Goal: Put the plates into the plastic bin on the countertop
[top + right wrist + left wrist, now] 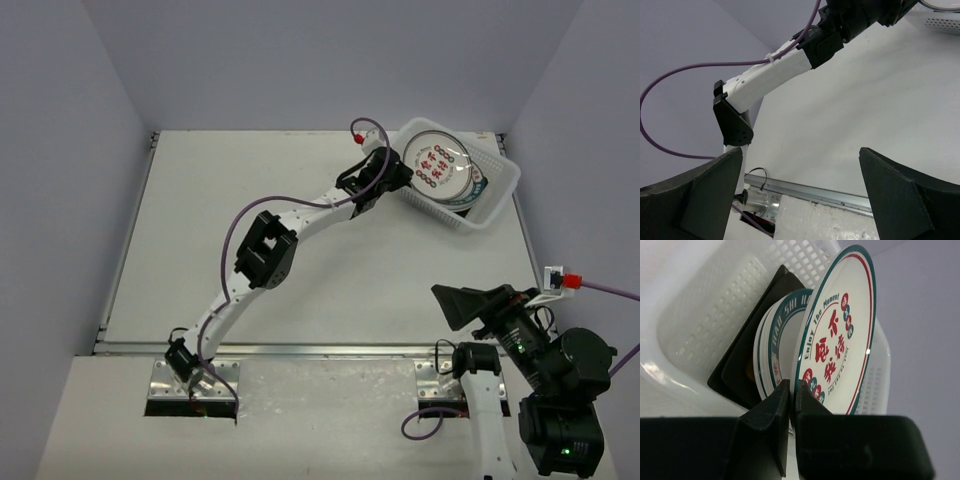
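Top view: in the plastic bin (478, 222) the plates (441, 166) lie stacked; the lower ones show only as rim slivers, so their count cannot be read. Left wrist view: the left claw (791, 385) covers the lower rim of the front plate (837, 340); the dark square plate (737, 367) is mostly hidden, its centre possibly amber. Right wrist view: the right claw (800, 152) is cut by the lower edge.

- I read "Enjoy The Moment" in teal lettering along the inner ring of the front plate (837, 335), left wrist view
- Same plate: large red Chinese characters at centre, and smaller ones in red and teal discs, too small to read
- The plate behind it (782, 325) carries a teal band reading "HAO SHI H", the rest hidden
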Action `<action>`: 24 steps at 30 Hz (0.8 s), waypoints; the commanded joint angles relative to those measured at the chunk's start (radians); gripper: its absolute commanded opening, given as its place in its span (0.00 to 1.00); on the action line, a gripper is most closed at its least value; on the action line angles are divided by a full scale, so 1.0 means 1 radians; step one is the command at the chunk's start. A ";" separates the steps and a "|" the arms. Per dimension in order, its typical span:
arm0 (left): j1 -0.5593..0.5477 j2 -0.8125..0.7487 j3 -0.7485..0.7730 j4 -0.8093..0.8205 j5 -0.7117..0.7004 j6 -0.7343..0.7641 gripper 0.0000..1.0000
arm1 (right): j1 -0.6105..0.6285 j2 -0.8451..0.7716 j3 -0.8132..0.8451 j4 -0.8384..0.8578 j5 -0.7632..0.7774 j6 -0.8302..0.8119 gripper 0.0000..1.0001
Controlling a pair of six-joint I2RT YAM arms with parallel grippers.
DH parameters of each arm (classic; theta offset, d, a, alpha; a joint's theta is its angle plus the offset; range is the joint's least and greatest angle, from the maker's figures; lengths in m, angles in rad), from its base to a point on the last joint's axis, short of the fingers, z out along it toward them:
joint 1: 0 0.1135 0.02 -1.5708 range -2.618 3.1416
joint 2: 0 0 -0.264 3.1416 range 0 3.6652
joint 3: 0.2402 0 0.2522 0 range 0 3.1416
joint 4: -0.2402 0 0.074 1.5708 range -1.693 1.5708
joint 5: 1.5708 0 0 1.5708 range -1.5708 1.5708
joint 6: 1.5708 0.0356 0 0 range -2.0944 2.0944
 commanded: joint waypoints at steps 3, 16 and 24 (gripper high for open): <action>0.024 0.038 0.105 0.182 -0.001 0.010 0.01 | 0.004 -0.013 -0.009 0.052 0.005 -0.002 0.99; 0.017 0.122 0.137 0.235 0.081 0.004 0.17 | 0.010 -0.014 -0.017 0.048 0.062 -0.032 0.99; -0.027 0.087 0.086 0.215 0.077 0.056 0.47 | 0.009 0.001 -0.059 0.105 -0.011 0.009 0.99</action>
